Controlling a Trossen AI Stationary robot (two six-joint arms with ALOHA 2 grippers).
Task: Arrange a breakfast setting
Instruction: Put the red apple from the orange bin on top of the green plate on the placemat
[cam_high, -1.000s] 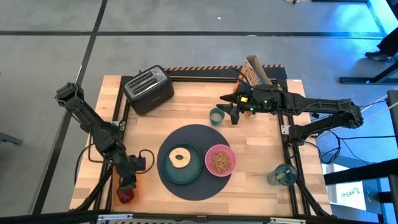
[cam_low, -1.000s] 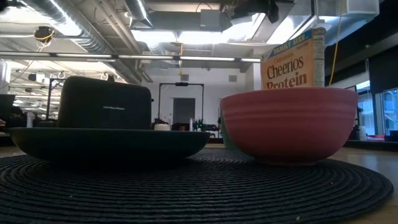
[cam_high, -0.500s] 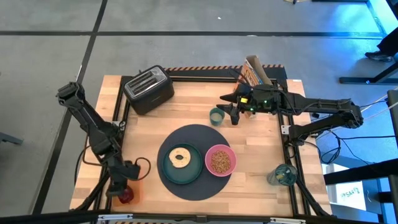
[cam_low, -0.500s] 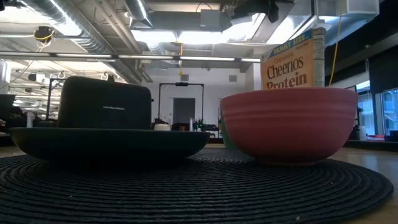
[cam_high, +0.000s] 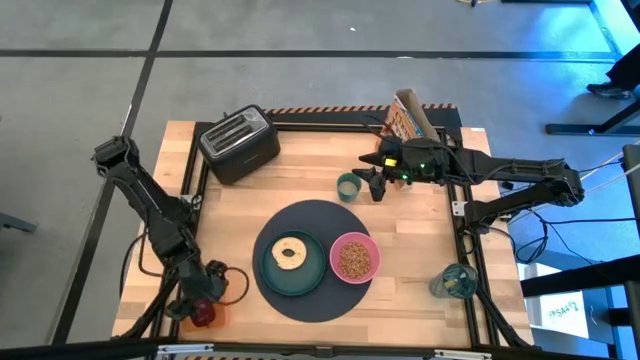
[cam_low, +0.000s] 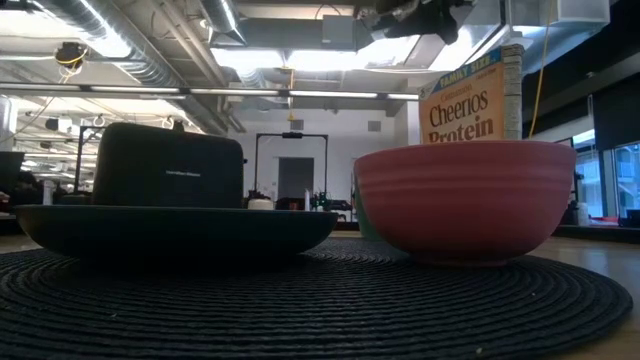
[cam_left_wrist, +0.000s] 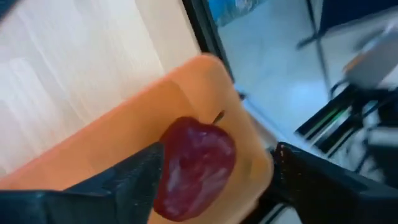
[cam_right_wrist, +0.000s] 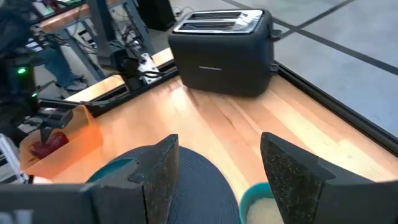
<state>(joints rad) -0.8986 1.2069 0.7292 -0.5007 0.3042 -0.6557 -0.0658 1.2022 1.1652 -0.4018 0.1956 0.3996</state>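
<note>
A dark grey round mat (cam_high: 305, 295) lies mid-table. On it rest a teal plate (cam_high: 276, 275) with a bagel half (cam_high: 291, 251) and a pink bowl (cam_high: 354, 258) of cereal. The small green cup (cam_high: 347, 185) stands on the wood beyond the mat. The dark red fruit (cam_left_wrist: 196, 165) lies on an orange tray (cam_left_wrist: 124, 124) at the near left corner. My left gripper (cam_left_wrist: 217, 180) is open, with one finger on either side of the fruit. My right gripper (cam_high: 372, 182) is open beside the cup, above the table. No spoon shows. My left gripper has its fingers on either side of the dark red fruit, coming down at it from above. One finger (cam_left_wrist: 134, 177) stands right against the fruit's side. I cannot tell whether it touches. The fruit lies on the orange tray.
A black toaster (cam_high: 238, 143) stands at the far left. A cereal box (cam_high: 410, 115) stands at the far right behind my right arm. A bluish glass (cam_high: 455, 282) stands near the right near corner. Bare wood lies between the mat and the toaster.
My left gripper has shifted a little toward the table's left near corner and turned about over the fruit, which has stayed on the tray.
</note>
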